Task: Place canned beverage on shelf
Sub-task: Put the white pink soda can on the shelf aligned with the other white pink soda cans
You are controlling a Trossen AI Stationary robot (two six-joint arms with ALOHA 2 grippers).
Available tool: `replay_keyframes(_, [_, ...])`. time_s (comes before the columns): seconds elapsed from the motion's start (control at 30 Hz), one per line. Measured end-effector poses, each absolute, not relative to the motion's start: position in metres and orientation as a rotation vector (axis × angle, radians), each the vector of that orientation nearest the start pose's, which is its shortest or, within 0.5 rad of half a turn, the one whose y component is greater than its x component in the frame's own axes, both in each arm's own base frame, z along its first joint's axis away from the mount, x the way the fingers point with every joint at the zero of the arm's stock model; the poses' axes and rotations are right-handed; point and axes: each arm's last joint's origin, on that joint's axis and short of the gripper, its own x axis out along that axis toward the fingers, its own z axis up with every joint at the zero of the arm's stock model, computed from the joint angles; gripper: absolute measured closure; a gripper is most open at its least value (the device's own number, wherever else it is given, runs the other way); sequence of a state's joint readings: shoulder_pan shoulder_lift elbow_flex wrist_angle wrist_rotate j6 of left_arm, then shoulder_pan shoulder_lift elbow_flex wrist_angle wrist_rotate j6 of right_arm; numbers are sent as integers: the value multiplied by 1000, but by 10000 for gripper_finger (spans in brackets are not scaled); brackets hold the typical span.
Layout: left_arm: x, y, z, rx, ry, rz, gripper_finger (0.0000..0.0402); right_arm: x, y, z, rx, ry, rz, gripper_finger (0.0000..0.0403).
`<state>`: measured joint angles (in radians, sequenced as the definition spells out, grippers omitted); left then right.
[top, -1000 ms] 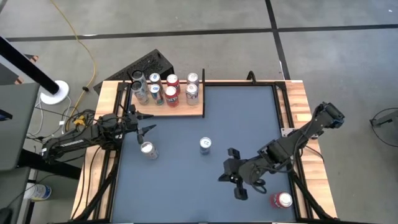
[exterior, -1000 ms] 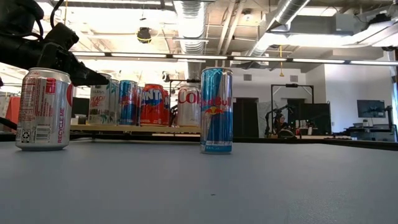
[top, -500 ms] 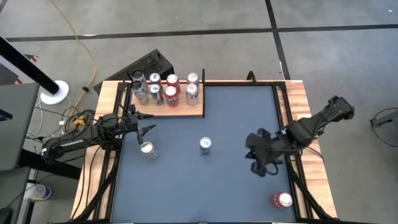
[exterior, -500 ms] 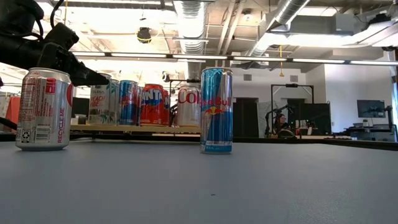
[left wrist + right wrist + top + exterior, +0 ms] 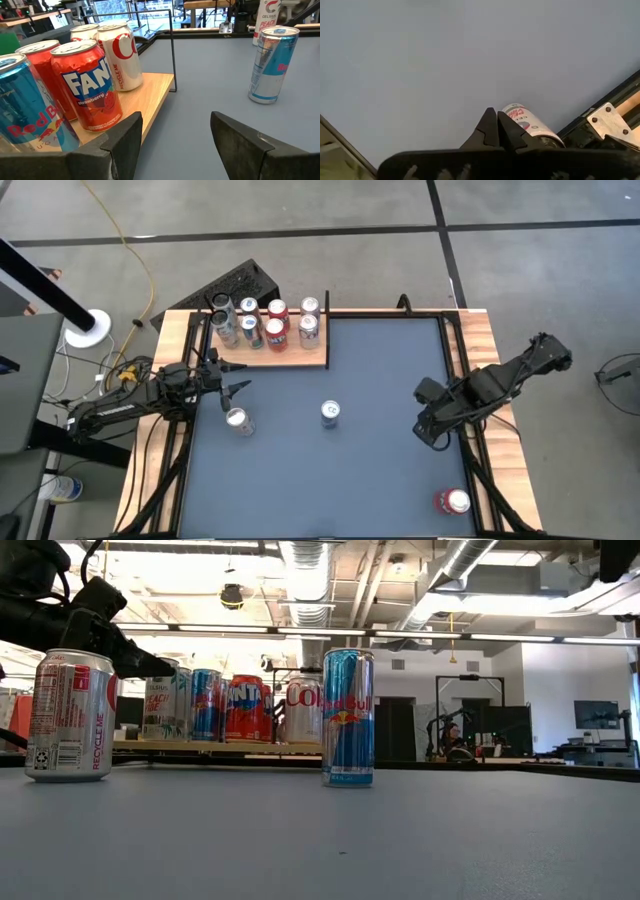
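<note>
The shelf (image 5: 285, 353), a light wood board with thin black posts, stands at the table's far left and bears several upright cans (image 5: 277, 321). My left gripper (image 5: 236, 379) (image 5: 175, 145) waits open and level beside the shelf's near edge (image 5: 148, 101), touching nothing. A silver can (image 5: 237, 419) (image 5: 70, 715) and a slim blue can (image 5: 330, 413) (image 5: 348, 717) (image 5: 272, 62) stand upright on the table. A red-and-white can (image 5: 452, 501) (image 5: 527, 122) stands near the near right corner. My right gripper (image 5: 430, 432) (image 5: 496, 131) is shut, points down at the table's right and holds nothing.
Black rails (image 5: 462, 370) and wooden strips (image 5: 490, 350) edge the blue tabletop (image 5: 380, 360). A dark box (image 5: 240, 285) lies beyond the shelf. Bare tabletop lies between the blue can and my right arm.
My right gripper has gone from the table's near middle toward the right and far edges, and has tipped from a slant to pointing down while rolling. It has stayed shut. The cans have not moved.
</note>
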<state>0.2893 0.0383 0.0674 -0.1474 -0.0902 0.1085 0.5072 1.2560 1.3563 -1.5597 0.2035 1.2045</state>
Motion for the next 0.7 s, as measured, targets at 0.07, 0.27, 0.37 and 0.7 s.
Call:
replay_keyframes(0.07, [91, 30, 169, 95, 139, 372, 177, 166, 86, 343, 496, 1272, -574, 403])
replay_keyframes(0.27, [91, 30, 169, 95, 139, 372, 177, 167, 86, 343, 493, 1256, -568, 390])
replay_keyframes(0.37, [91, 30, 169, 95, 139, 372, 177, 168, 86, 344, 482, 1234, -571, 357])
replay_keyframes(0.7, [91, 30, 169, 95, 139, 372, 177, 186, 94, 347, 421, 1061, -460, 208])
